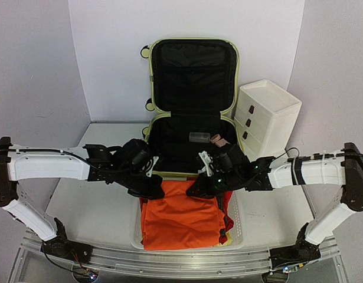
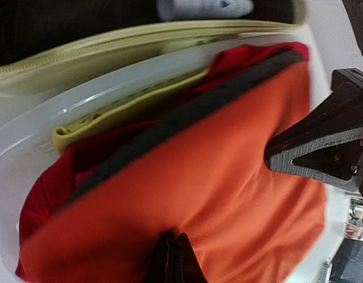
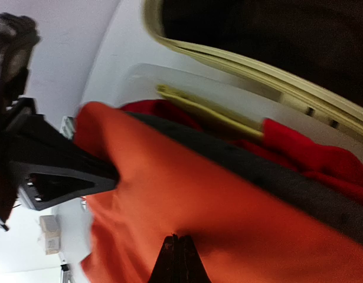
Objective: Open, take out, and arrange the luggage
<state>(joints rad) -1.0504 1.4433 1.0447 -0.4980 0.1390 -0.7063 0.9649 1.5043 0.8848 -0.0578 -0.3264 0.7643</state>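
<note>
Open luggage (image 1: 193, 82), left gripper (image 1: 150, 190) and right gripper (image 1: 196, 190) each clamped on orange cloth (image 1: 181, 221), over white basket (image 1: 235, 219)

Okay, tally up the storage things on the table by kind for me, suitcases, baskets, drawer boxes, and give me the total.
Suitcase: 1 (open, lid upright)
Basket: 1 (clothes inside)
Drawer box: 1 (three drawers)
Total: 3

my left gripper (image 1: 153, 191) and right gripper (image 1: 196, 190): matt black plastic. orange cloth (image 1: 181, 221): soft, matt. luggage (image 1: 193, 76) at twelve o'clock: smooth hard shell, black fabric lining.
</note>
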